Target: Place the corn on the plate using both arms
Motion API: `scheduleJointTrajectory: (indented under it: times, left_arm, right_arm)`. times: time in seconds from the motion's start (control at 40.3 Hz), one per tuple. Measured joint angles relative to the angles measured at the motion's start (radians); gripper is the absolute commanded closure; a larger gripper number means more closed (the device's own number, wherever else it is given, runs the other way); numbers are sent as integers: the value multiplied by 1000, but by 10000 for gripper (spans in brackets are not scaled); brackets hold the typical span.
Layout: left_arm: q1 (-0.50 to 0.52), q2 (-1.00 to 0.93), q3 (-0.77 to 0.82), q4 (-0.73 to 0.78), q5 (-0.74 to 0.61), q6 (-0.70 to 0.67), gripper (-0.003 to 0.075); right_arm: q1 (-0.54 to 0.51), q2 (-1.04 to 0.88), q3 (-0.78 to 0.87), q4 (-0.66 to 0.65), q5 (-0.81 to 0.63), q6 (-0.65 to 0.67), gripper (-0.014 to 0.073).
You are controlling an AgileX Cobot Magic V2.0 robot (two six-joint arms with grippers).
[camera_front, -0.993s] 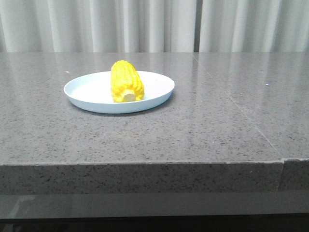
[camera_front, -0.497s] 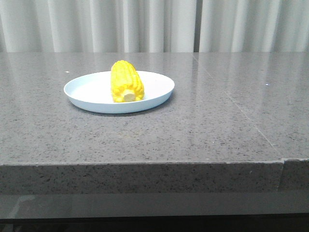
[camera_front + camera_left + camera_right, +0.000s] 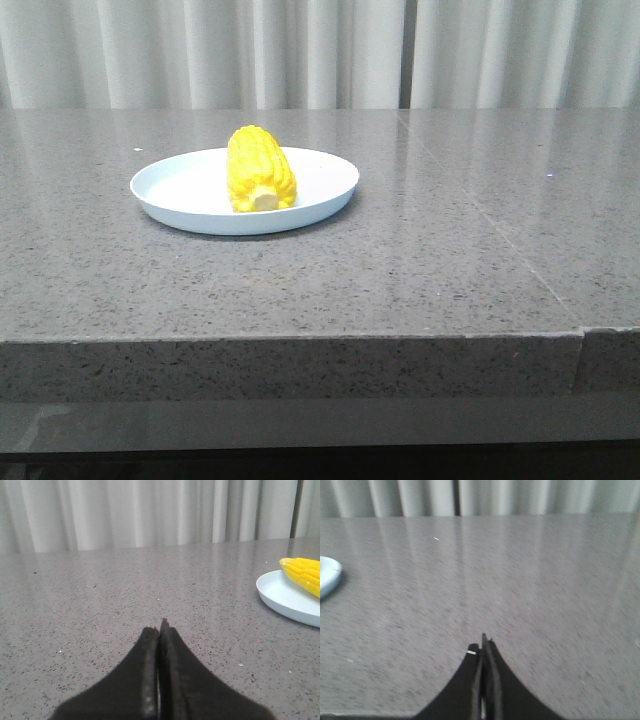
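The yellow corn (image 3: 261,169) lies on the pale blue-white plate (image 3: 180,195), its pale cut stem end toward the camera. Neither arm shows in the front view. In the left wrist view my left gripper (image 3: 159,630) is shut and empty, high over the bare table, with the plate (image 3: 280,597) and the corn's tip (image 3: 302,572) well off to one side. In the right wrist view my right gripper (image 3: 482,647) is shut and empty over bare table, with only the plate's edge (image 3: 329,579) showing far off at the frame's side.
The grey speckled stone table (image 3: 400,270) has a front edge close to the camera and a seam (image 3: 500,235) running back on the right. Pale curtains (image 3: 320,50) hang behind the table.
The plate and corn sit a few pixels further left in the front view than before; so do the table seam and the curtains.
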Motion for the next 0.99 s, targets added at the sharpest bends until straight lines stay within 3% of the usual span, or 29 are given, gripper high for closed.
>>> scheduleJointTrajectory:
  times: [0.248,0.993]
  left_arm:
    - [0,0,0,0,0,0,741]
    - [0,0,0,0,0,0,741]
  right_arm:
    - [-62,-28,124,0,-25,0,667]
    - [-62,-28,128,0,-29,0,667]
